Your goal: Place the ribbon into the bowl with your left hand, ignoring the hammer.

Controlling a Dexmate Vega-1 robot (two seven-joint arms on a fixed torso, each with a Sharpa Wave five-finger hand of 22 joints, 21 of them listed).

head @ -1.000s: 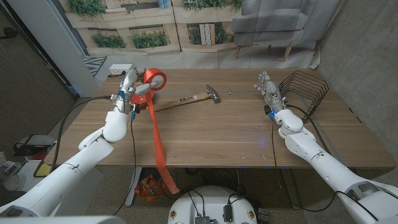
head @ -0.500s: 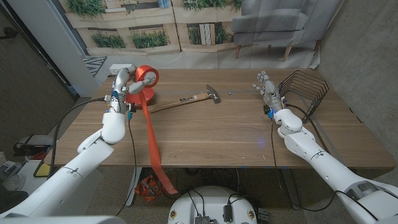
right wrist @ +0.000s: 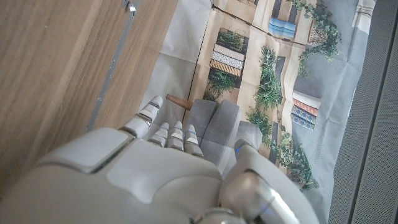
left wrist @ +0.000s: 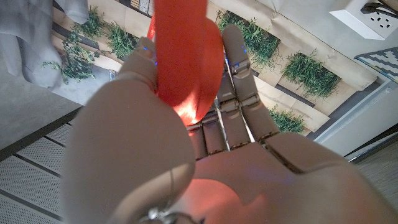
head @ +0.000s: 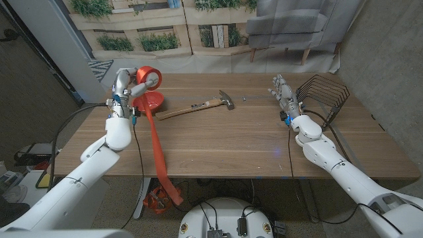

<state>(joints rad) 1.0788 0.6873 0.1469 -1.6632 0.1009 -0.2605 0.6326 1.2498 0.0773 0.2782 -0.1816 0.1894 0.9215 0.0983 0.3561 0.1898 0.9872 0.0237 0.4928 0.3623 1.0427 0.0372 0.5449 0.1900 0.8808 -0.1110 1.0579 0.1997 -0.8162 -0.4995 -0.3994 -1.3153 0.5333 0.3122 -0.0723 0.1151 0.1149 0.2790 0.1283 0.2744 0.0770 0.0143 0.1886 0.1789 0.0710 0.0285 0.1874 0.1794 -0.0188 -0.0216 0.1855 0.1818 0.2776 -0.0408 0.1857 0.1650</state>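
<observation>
Your left hand [head: 124, 86] is raised above the far left corner of the wooden table [head: 251, 139], and it holds the spool of orange-red ribbon [head: 149, 77] with fingers wrapped around it. In the left wrist view the same hand [left wrist: 186, 155] shows its fingers [left wrist: 239, 81] closed against the red roll [left wrist: 183, 56]. A long loose tail of the ribbon hangs from the spool, runs down across the tabletop and drops over the near edge.

The red bowl [head: 154, 100] sits on the table just beside and below the lifted spool; the spool is in the air, not in the bowl.

The wooden-handled hammer with a metal head [head: 201, 104] lies on the table to the right of the bowl, apart from your hand.

Your right hand [head: 285, 96] is at the far right of the table, beside the black wire rack [head: 324, 96], holding nothing, its fingers straight and close together. The right wrist view shows those fingers [right wrist: 168, 134] extended above the table.
</observation>
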